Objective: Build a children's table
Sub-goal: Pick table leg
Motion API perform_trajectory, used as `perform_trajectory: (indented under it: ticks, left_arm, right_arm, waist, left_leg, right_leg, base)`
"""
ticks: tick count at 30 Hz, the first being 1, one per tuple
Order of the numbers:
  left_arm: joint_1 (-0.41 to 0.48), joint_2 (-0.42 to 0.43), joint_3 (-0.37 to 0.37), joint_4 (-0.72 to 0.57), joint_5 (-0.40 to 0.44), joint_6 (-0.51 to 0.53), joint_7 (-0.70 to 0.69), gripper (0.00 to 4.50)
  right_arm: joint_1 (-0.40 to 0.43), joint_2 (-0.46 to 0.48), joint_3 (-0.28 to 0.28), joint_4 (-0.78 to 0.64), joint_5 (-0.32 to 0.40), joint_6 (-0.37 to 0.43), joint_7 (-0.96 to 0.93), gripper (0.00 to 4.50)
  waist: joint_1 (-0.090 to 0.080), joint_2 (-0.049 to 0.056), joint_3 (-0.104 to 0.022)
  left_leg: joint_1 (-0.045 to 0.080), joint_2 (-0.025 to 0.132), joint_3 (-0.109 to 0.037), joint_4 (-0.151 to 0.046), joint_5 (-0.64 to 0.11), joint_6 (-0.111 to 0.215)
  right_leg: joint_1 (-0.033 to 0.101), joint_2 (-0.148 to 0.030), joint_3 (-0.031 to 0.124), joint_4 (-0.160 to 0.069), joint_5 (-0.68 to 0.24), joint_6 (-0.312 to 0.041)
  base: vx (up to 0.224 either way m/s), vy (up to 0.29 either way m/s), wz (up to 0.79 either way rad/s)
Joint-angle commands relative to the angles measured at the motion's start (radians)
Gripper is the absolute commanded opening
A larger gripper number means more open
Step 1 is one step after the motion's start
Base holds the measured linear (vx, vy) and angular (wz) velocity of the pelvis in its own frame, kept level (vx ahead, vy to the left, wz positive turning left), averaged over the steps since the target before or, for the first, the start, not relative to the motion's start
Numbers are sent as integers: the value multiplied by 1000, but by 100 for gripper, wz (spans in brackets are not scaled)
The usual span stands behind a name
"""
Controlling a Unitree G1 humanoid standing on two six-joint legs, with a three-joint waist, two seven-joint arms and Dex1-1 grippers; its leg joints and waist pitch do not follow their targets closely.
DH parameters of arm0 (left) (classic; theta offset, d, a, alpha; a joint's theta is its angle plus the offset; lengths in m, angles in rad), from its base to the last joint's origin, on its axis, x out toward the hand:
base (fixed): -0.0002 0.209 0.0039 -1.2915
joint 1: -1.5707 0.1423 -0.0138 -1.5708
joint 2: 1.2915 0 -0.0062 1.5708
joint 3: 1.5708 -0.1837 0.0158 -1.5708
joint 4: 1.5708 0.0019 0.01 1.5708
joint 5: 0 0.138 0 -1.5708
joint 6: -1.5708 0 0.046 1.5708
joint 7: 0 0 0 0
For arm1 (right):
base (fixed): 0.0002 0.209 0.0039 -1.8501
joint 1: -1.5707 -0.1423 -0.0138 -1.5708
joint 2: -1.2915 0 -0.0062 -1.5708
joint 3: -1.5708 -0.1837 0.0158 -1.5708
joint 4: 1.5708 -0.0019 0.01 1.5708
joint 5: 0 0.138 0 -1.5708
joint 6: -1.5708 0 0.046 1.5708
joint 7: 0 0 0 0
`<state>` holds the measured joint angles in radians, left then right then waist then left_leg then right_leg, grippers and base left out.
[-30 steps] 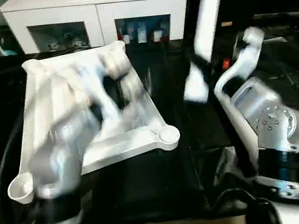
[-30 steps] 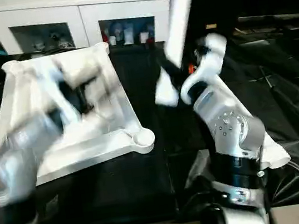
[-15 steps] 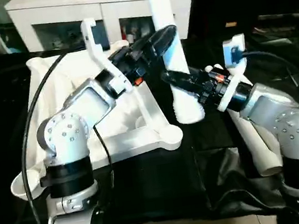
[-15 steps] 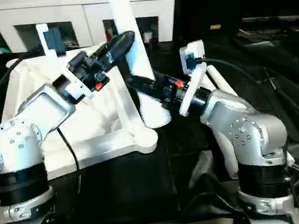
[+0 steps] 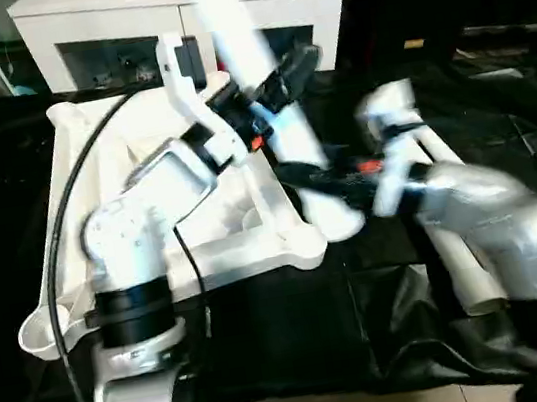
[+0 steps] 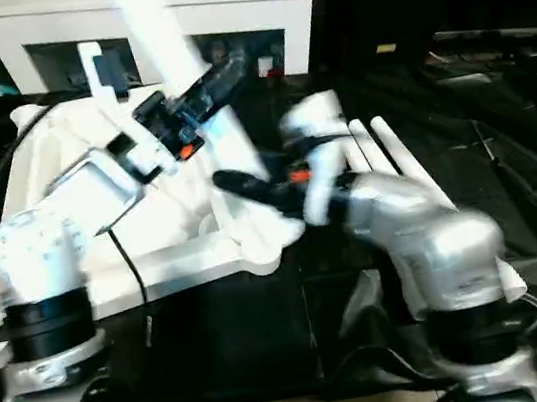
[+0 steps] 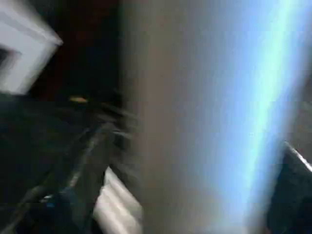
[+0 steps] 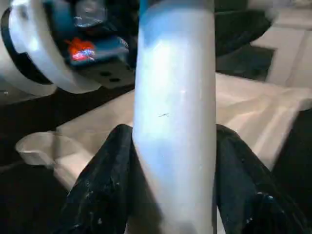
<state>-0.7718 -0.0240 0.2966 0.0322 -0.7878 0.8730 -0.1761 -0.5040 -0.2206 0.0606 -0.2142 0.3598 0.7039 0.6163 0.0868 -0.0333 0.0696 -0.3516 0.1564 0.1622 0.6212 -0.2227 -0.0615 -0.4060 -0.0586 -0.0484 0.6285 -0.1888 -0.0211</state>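
In the left eye view the white tabletop (image 5: 165, 216) lies upside down on the black-sheeted table (image 5: 268, 332), with its ribbed underside facing up. A white leg (image 5: 264, 101) stands tilted over the near right corner socket (image 5: 301, 247); its top is cut off by the picture edge and its lower end is blurred. The right gripper (image 5: 321, 178) grasps this leg low down, a black finger on each side. The left gripper (image 5: 284, 69) is at the same leg higher up, but I cannot tell if it presses it or is released. Three more legs (image 5: 466, 268) lie on the table beside the right arm, partly hidden by it.

In the right eye view a white cabinet (image 6: 151, 21) stands behind the table.

In the left wrist view the leg (image 7: 195, 122) is very close and blurred.

In the right wrist view the leg (image 8: 175, 122) sits between the two fingers (image 8: 105, 185), and the tabletop (image 8: 253, 112) lies behind.
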Motion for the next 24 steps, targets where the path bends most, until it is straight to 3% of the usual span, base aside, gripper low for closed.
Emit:
perform_trajectory:
  ticks: [1,2,11,24]
  left_arm:
    - [-38,-21,52,32,37,-64,103,409]
    - [-41,-21,59,35,46,-81,117,377]
    - [-38,-22,52,38,62,-115,153,325]
    - [-27,-15,14,35,72,-124,143,207]
  right_arm:
    - [-27,26,24,35,-71,-69,-82,184]
    - [-30,33,24,43,-74,-71,-96,184]
    - [-37,37,95,73,-154,-167,-115,184]
    - [-44,54,99,121,-182,-221,-146,184]
  waist:
    - [-2,-12,-73]
    - [-2,-13,-74]
    - [0,-12,-78]
    - [0,-13,-75]
  left_leg:
    - [-9,52,-18,-69,-2,26]
    - [-8,53,-17,-69,-1,26]
    - [-6,58,-17,-65,52,68]
    - [-4,59,-16,-67,14,59]
  right_leg:
    - [65,-78,52,-76,-164,-153]
    - [64,-79,52,-75,-154,-161]
    - [67,-81,52,-56,-3,-218]
    - [67,-84,53,-61,-60,-211]
  base:
    - [0,0,0]
    - [0,0,0]
    - [0,0,0]
    - [0,0,0]
